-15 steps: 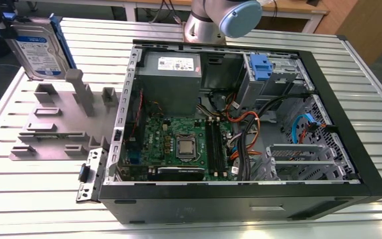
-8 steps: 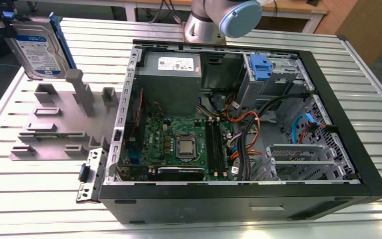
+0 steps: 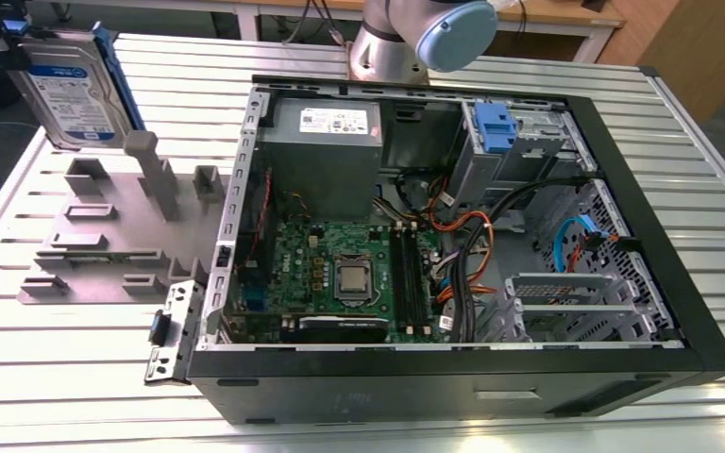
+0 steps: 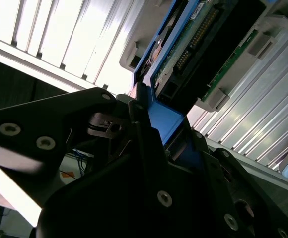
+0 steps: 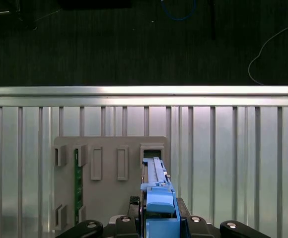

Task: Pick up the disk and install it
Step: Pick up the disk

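The disk (image 3: 73,90), a silver drive with a white-and-blue label in a blue caddy, hangs upright above the table at the exterior view's far left. My gripper (image 3: 12,47) is shut on its upper edge. It is lifted clear of the grey slotted holder (image 3: 98,236) below. In the first wrist view the disk (image 5: 156,191) shows edge-on between my gripper (image 5: 159,225) and the holder (image 5: 109,198). In the second wrist view the disk's green circuit side (image 4: 203,44) and blue frame extend from my gripper (image 4: 159,124).
An open computer case (image 3: 646,203) lies on the slatted table, with a motherboard (image 3: 337,274), a grey power-supply box (image 3: 325,142) and a drive bay holding a blue caddy (image 3: 495,127). The arm's base (image 3: 400,38) stands behind it. A green board (image 5: 77,183) sits in a holder slot.
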Robot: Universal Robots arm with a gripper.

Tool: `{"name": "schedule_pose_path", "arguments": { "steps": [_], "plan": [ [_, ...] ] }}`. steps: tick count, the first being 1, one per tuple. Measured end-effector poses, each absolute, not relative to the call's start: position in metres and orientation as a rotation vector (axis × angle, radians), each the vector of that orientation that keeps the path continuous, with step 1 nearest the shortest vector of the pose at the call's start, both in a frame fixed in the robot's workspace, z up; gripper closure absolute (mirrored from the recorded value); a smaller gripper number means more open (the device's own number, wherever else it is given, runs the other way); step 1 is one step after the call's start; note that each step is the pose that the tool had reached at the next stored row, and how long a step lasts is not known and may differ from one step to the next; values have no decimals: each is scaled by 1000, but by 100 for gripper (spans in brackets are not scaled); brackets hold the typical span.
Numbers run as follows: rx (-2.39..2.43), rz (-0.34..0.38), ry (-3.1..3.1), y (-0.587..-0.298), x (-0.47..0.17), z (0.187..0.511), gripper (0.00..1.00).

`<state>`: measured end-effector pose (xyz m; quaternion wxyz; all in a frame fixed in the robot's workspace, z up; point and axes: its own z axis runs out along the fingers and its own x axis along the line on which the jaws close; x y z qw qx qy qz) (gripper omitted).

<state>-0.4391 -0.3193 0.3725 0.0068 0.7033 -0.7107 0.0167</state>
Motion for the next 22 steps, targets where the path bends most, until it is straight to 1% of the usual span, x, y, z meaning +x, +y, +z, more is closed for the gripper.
{"name": "schedule_pose_path", "arguments": {
  "steps": [22],
  "plan": [
    [2200,52,-2223,-319,-439,385,64]
  ]
}}
